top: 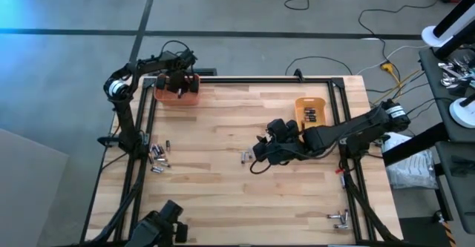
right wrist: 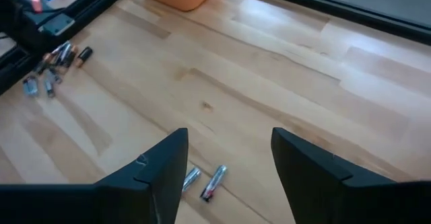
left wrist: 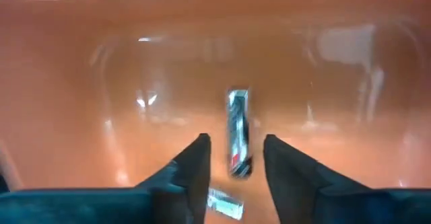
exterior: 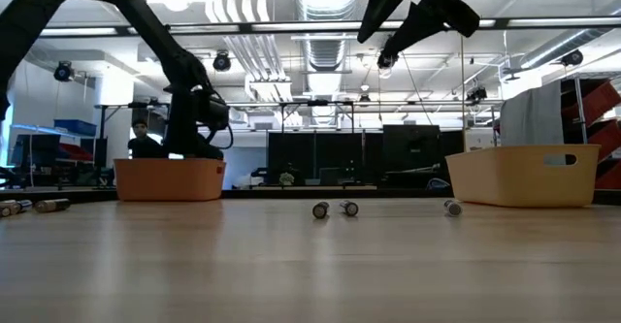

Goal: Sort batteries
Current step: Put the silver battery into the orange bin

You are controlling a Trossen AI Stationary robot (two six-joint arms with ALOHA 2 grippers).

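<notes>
Sorting is partway: left gripper [left wrist: 234,158], fingers parted, drops a battery [left wrist: 238,142] into the orange bin [top: 177,93], some lie in the yellow bin [top: 312,106], while the open, empty right gripper [right wrist: 229,163] hovers over two loose batteries [right wrist: 202,179]; a cluster [top: 158,156] waits by the left edge.

Battery [left wrist: 238,142] between left gripper [left wrist: 234,167] fingers blurred; label unreadable, contact with fingers not discernible. Second battery [left wrist: 225,204] below partly hidden by finger. Contents of yellow bin [top: 311,113] too small to count. Person [exterior: 144,141] behind orange bin [exterior: 170,179] mostly hidden. Left-edge batteries [exterior: 29,207] cut off, low view.
</notes>
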